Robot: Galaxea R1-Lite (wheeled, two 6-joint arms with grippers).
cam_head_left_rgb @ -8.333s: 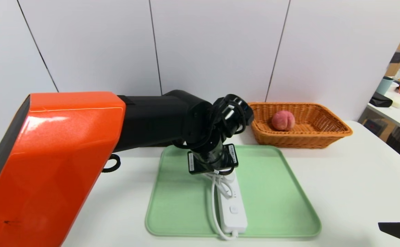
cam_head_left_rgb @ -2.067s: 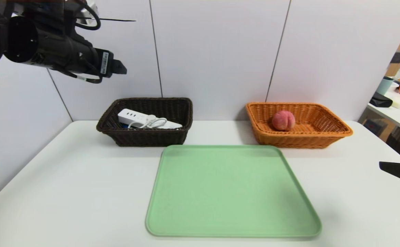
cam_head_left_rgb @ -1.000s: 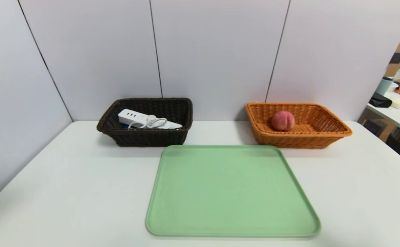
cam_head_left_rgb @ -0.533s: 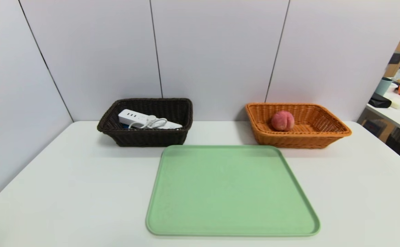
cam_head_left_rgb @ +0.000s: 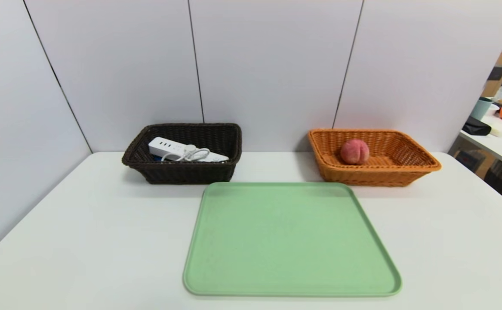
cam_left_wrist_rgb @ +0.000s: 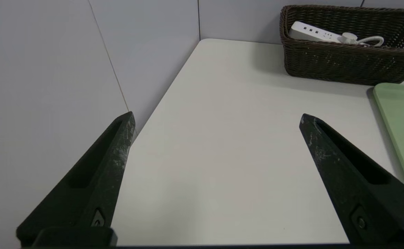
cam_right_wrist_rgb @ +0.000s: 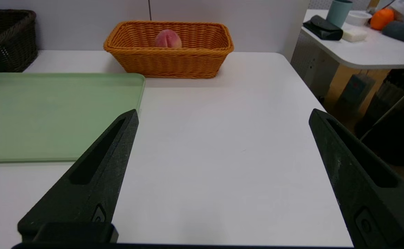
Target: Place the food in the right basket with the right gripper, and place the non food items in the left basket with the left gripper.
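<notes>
Sitting in the orange basket (cam_head_left_rgb: pixel 375 158) at about two o'clock from the green tray (cam_head_left_rgb: pixel 291 241), the peach (cam_head_left_rgb: pixel 355 151) rests toward the basket's far left part, its crease facing the front. In the dark brown basket (cam_head_left_rgb: pixel 184 154) at about eleven o'clock from the tray, the white power strip (cam_head_left_rgb: pixel 177 151) lies slanted with its bundled cord (cam_head_left_rgb: pixel 192 153) on top; a speck of blue shows under its left end, too little to tell whether it is the marker. Both baskets stand against the grey wall panels at the far edge of the white table (cam_head_left_rgb: pixel 83 232), well apart from each other, each just beyond a far corner of the tray. The tray itself holds nothing.

Neither arm shows in the head view. In the left wrist view, the left gripper (cam_left_wrist_rgb: pixel 215 119) hangs over the table's left part near the wall, its two black fingers (cam_left_wrist_rgb: pixel 94 180) spread wide and holding nothing; the dark basket sits ahead of it at about one o'clock. In the right wrist view, the right gripper (cam_right_wrist_rgb: pixel 222 116) hangs over bare table beside the tray's right edge, its fingers (cam_right_wrist_rgb: pixel 91 180) likewise spread wide and holding nothing, with the orange basket ahead at about eleven o'clock. A second table (cam_right_wrist_rgb: pixel 371 52) with a cup, an orange and other small things stands off to the right.
</notes>
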